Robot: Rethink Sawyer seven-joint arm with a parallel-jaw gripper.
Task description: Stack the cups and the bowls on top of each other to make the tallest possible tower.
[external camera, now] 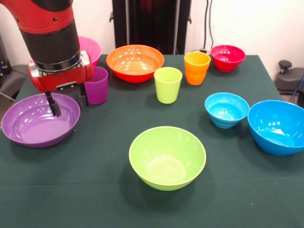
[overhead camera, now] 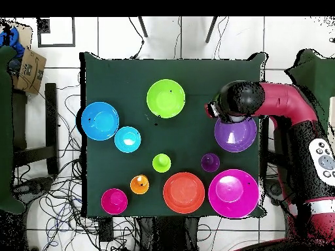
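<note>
My gripper (external camera: 68,102) is open and well above the table, beside the shallow purple bowl (external camera: 33,126). Both fingers are outside the bowl, higher than its rim and in front of the purple cup (external camera: 97,86). In the overhead view the arm's head (overhead camera: 235,101) hides the gripper beside the purple bowl (overhead camera: 237,137). All the other pieces stand apart on the table: the lime green bowl (external camera: 167,156), green cup (external camera: 168,84), orange cup (external camera: 197,67), orange bowl (external camera: 135,61), pink bowl (external camera: 91,47), red bowl (external camera: 228,57), small light blue bowl (external camera: 227,109) and big blue bowl (external camera: 278,126).
The dark green table (external camera: 95,199) reaches the picture's bottom edge. The purple bowl sits close to the table's edge. A black stand (external camera: 152,23) rises behind the orange bowl. Cables lie on the floor (overhead camera: 59,196) around the table.
</note>
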